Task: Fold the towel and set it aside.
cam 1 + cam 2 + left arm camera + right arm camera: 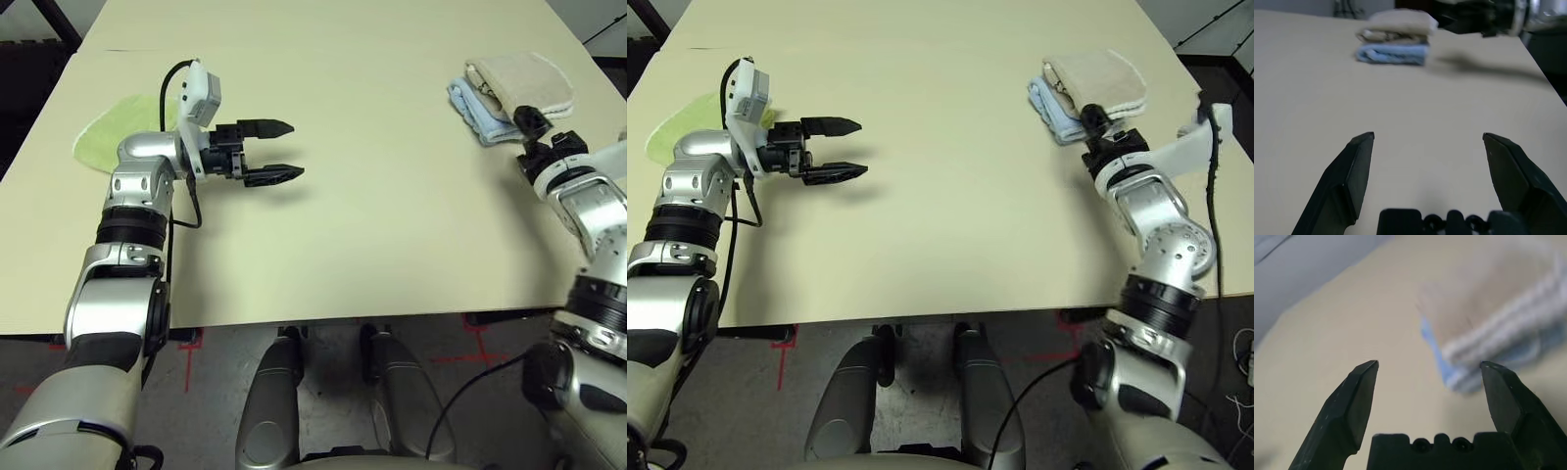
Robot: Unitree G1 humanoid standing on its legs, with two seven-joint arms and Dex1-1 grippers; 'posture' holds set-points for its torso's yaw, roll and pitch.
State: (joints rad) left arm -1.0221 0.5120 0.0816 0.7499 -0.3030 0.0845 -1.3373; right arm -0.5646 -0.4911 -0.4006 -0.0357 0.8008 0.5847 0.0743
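Pale cream worktop (372,196) runs wide and bare under both arms. At its far right corner the towel (522,83), beige with white stitched edging, lies folded into a compact block atop a light blue folded towel (472,110); its long axis slants from the far left toward the near right. Just short of that stack, the right gripper (1427,367) points at it, jaws spread wide and holding nothing. Well apart, on the left, the left gripper (276,151) hovers level, pointing right, jaws released. Behind its wrist lies a lime-green towel (108,137).
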